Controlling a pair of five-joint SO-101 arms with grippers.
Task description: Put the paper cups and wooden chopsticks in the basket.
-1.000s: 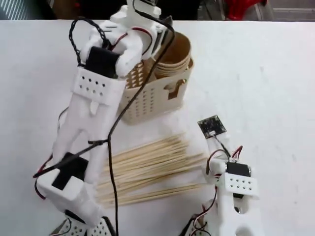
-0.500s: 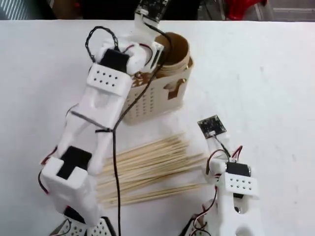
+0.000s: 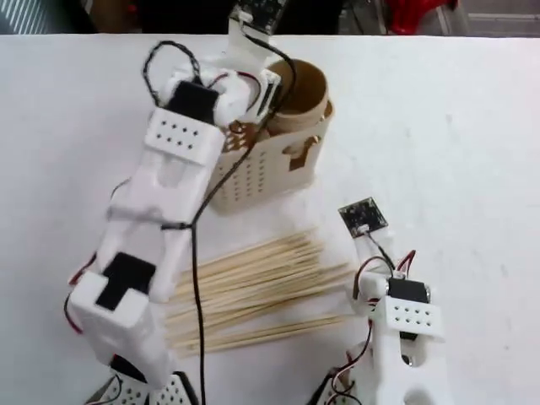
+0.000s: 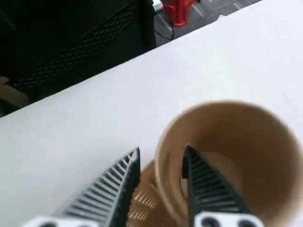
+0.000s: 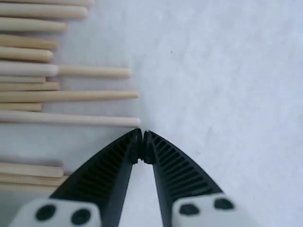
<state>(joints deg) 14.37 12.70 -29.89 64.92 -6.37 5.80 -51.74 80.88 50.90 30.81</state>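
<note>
At the back of the table (image 3: 456,126), your left arm (image 3: 169,177) reaches across the basket (image 3: 270,173), which stands upright with the cups (image 3: 308,93) stacked in its right end. The stack leans a little, so the high camera looks into the top cup's open mouth. Seen from the left wrist, the left gripper (image 4: 161,153) straddles that top cup's rim. Its fingers are parted, with one finger (image 4: 210,189) down inside the cup against the wall and the other (image 4: 113,194) outside it, a small gap showing between that outer finger and the paper. You cannot call it a firm clamp from here. The basket's perforated wall shows just below the outer finger. Nearer to you, the chopsticks (image 3: 261,287) lie on the table in a loose fan, well outside the basket and in front of it, spread between the two arms. Your right arm (image 3: 409,316) sits low at the near edge, just right of that fan. The right gripper (image 5: 142,137) has its fingertips pressed together tip to tip, with no stick between them. It hangs over bare table just beside the blunt ends of the nearest chopsticks, one of which lies just ahead of the closed tips.
</note>
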